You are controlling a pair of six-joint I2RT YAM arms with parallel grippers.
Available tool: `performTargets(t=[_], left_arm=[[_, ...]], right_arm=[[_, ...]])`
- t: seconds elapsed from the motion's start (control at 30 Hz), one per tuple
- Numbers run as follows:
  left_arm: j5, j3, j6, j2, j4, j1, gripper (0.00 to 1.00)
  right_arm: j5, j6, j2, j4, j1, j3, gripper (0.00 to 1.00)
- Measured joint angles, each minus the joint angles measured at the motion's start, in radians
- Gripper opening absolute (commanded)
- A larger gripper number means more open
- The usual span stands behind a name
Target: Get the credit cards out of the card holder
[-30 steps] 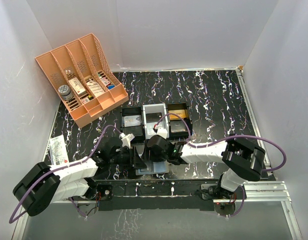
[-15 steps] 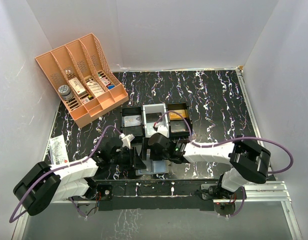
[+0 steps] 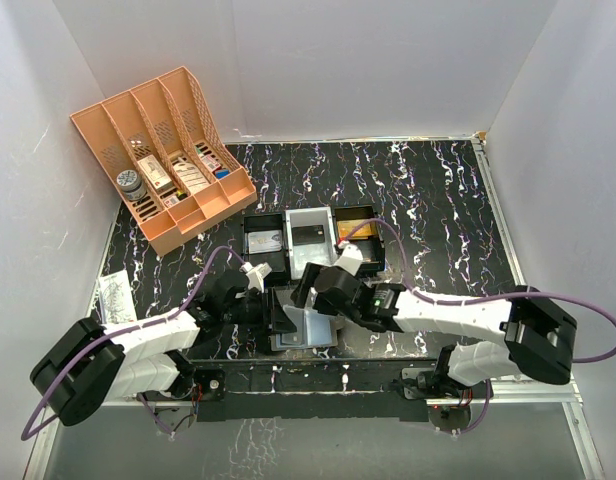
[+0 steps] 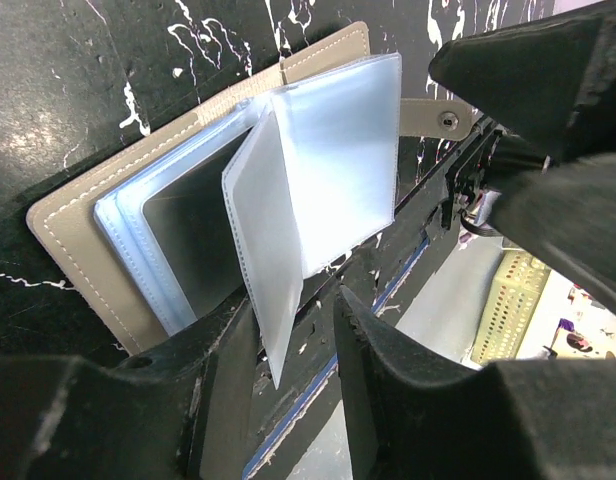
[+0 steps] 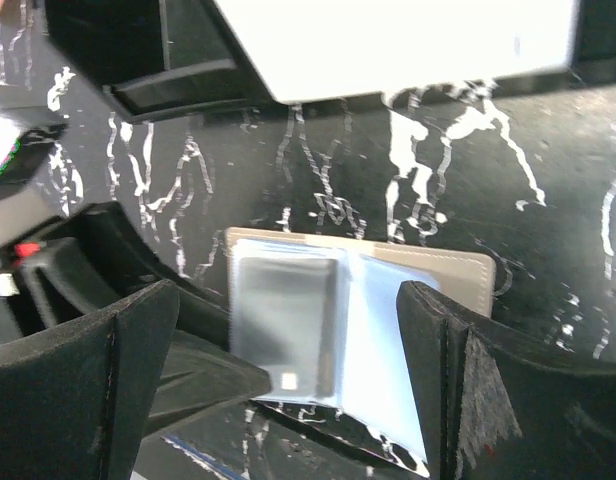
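Observation:
The card holder (image 3: 310, 327) lies open at the table's front edge, a grey-beige cover (image 4: 73, 235) with pale-blue sleeves. A dark grey credit card (image 5: 286, 325) sits in its left pocket, also seen from the left wrist (image 4: 188, 235). One clear sleeve page (image 4: 263, 260) stands up between the fingers of my left gripper (image 4: 298, 375), lying against the left finger (image 4: 213, 380); the other finger stands apart from it. My right gripper (image 5: 288, 375) hangs wide open over the holder, gripping nothing. A gold-orange card (image 3: 345, 232) lies in the right black tray.
Behind the holder stand a black tray (image 3: 251, 243), a white tray (image 3: 328, 250) and another black tray (image 3: 373, 245), with cards in them. A peach rack (image 3: 168, 150) with small boxes stands at the back left. A white packet (image 3: 116, 295) lies at the left edge.
My right gripper has opened wide and drawn back a little to the right, its arm swinging right. My left gripper has loosened slightly around the sleeve page.

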Motion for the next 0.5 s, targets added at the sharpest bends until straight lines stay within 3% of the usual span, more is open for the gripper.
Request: performTargets(t=[0.5], left_arm=[[-0.015, 0.075, -0.002, 0.019, -0.034, -0.012, 0.4]], right_arm=[[0.073, 0.056, -0.122, 0.016, 0.0, -0.122, 0.9]])
